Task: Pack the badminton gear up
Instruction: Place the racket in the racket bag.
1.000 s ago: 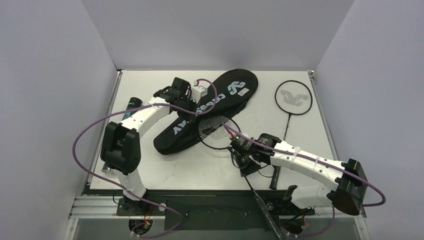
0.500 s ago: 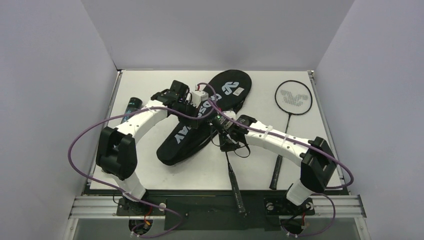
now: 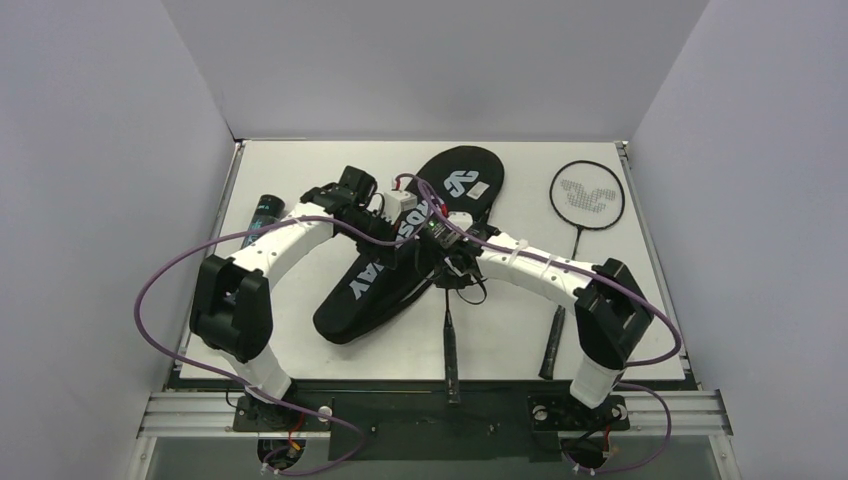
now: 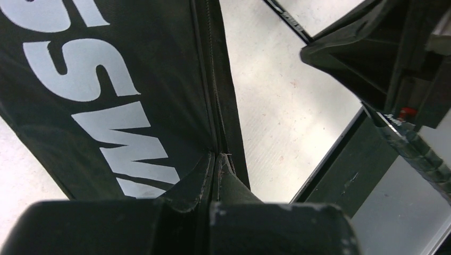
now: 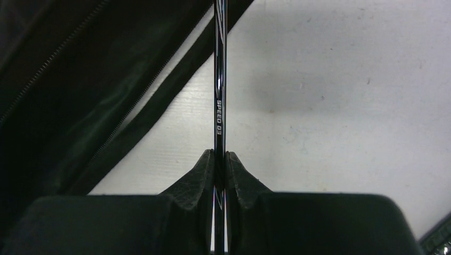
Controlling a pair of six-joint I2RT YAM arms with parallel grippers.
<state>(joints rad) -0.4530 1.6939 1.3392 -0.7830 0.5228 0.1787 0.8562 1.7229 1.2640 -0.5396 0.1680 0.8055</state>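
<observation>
Badminton gear, part-packed: one thin black racket [image 3: 449, 340] head-first in black teardrop fabric bag [image 3: 360, 285], shaft clamped by my right claw [image 5: 219, 159], left claw [image 4: 215, 159] pinching bag's edge; second black racket [image 3: 586, 195] right of bag, unpacked.

The racket bag [image 4: 106, 106] is matt black woven cloth with flat white print and a fine-toothed zip along its seam. The racket [image 5: 218, 79] has a smooth, glossy black shaft. The white surface [image 5: 345, 106] is matt and faintly speckled. The right tool [image 5: 219, 159] has black pads [image 5: 198, 175], grainy and possibly rubber.
</observation>
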